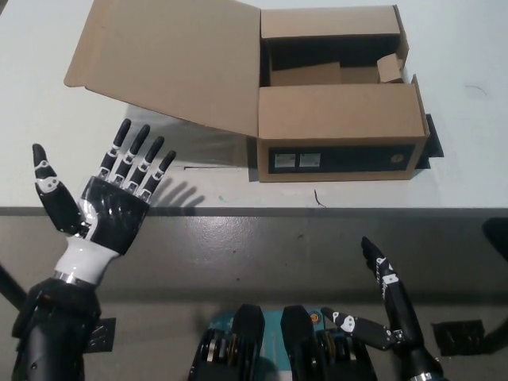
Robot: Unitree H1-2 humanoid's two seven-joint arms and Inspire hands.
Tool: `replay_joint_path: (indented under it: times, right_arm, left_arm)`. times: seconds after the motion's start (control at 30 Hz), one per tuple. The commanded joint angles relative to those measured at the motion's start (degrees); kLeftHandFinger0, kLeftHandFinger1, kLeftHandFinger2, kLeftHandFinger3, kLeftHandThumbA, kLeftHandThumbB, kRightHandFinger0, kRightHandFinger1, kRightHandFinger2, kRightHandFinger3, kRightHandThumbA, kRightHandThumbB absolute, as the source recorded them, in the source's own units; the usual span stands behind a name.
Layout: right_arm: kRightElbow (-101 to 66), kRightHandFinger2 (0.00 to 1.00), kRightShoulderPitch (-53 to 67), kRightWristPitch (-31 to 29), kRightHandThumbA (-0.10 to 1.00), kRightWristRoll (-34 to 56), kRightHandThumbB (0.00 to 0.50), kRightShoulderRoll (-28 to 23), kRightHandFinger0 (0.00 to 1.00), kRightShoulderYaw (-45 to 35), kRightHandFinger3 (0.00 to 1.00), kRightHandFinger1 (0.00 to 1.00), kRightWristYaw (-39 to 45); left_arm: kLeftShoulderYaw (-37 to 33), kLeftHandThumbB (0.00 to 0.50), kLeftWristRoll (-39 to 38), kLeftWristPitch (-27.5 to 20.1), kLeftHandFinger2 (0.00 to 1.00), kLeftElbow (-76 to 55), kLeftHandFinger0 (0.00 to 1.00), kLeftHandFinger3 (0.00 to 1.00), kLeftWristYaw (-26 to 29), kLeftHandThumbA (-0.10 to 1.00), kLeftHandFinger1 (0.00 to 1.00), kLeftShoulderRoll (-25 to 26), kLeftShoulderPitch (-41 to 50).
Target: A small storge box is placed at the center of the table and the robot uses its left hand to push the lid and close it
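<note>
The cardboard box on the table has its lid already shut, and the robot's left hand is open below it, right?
Not quite. The head view shows the lid of the box still lying open to the left. The left hand is indeed open, below it.

We count 1 cardboard box (337, 119) on 1 white table (48, 119), with 1 big lid (171, 59) swung open to its side. On the box's dark front panel we see 2 small pale labels (296, 161) and 1 round sticker (394, 158). We also see 2 robot hands: 1 left hand (107, 210) and 1 right hand (381, 305).
</note>
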Motion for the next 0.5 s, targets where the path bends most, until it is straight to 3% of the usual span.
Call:
replay_joint_path:
  times: [0.0,0.17,0.47]
  right_arm:
    - [-1.2,1.0,-1.4,-3.1,1.0,0.9,0.345,-0.2,1.0,0.2,1.0,1.0,-0.2]
    - [-1.0,1.0,-1.5,-3.1,1.0,1.1,0.344,-0.1,1.0,0.1,1.0,1.0,-0.2]
    - [-0.8,1.0,-1.7,-3.1,1.0,0.8,0.353,0.0,1.0,0.2,1.0,1.0,-0.6]
  left_arm:
    - [-0.4,0.389,0.7,0.8,1.0,0.5,1.0,1.0,-1.4,1.0,1.0,0.0,-2.8]
    - [-0.5,0.357,2.1,0.0,1.0,2.9,1.0,1.0,-1.6,1.0,1.0,-0.1,-3.7]
    - [-0.3,0.393,3.8,-0.7,1.0,8.5,1.0,1.0,-3.2,1.0,1.0,0.3,-5.8]
